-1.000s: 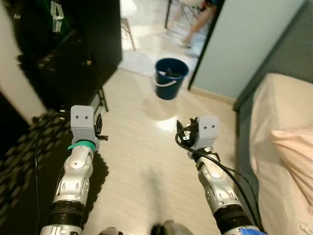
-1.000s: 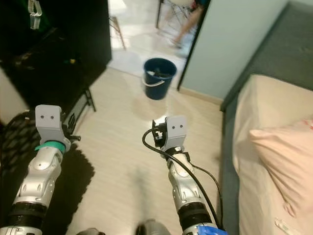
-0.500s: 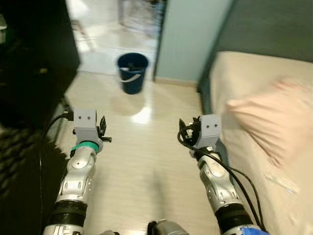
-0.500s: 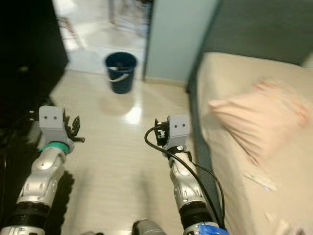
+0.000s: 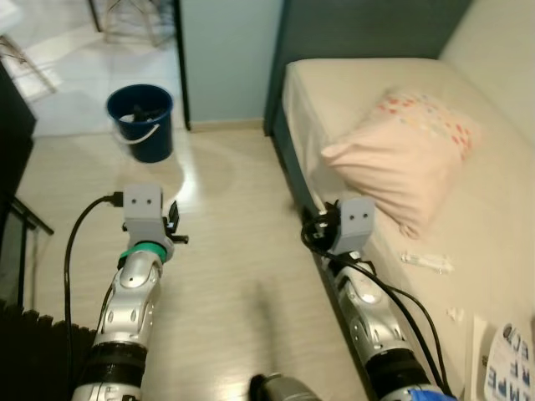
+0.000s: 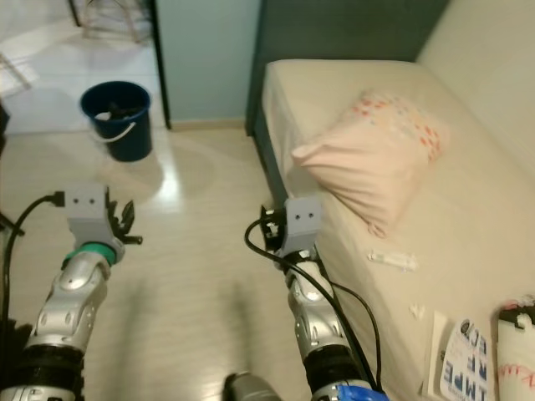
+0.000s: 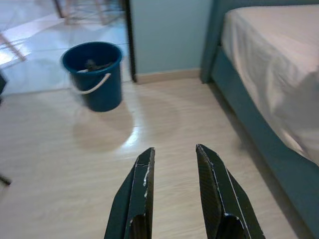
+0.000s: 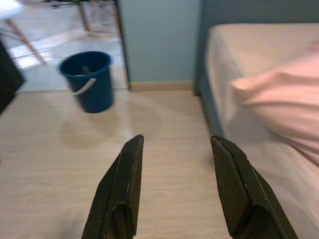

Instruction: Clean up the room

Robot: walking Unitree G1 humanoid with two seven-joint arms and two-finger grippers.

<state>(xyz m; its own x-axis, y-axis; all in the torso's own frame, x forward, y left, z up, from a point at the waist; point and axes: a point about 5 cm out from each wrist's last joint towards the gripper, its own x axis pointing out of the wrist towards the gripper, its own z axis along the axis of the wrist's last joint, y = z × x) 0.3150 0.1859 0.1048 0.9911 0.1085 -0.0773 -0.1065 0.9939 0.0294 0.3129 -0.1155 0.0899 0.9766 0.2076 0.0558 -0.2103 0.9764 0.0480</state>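
A beige bed (image 5: pixel 493 209) runs along the right, with a pink spotted pillow (image 5: pixel 397 163) lying on it. Litter lies on the mattress near me: a white wrapper (image 5: pixel 426 262), a small white scrap (image 5: pixel 454 314) and a printed packet (image 5: pixel 506 368). A dark blue bucket (image 5: pixel 140 121) with a white handle stands on the wooden floor by the doorway, something dark inside it. Both arms are held out in front over the floor. My left gripper (image 7: pixel 174 152) is open and holds nothing. My right gripper (image 8: pixel 175 139), close to the bed's edge, is open too and holds nothing.
The bed's dark blue frame (image 5: pixel 288 159) borders the light wooden floor (image 5: pixel 226 276). A doorway behind the bucket opens onto a tiled room with chair legs (image 5: pixel 125 17). A dark rug (image 5: pixel 25 359) lies at the lower left, and black furniture (image 5: pixel 12 142) stands at the left.
The whole view has swung to the right: the black cabinet has almost left the picture and the bed, pillow and litter show more fully. The arms keep the same pose, grippers open.
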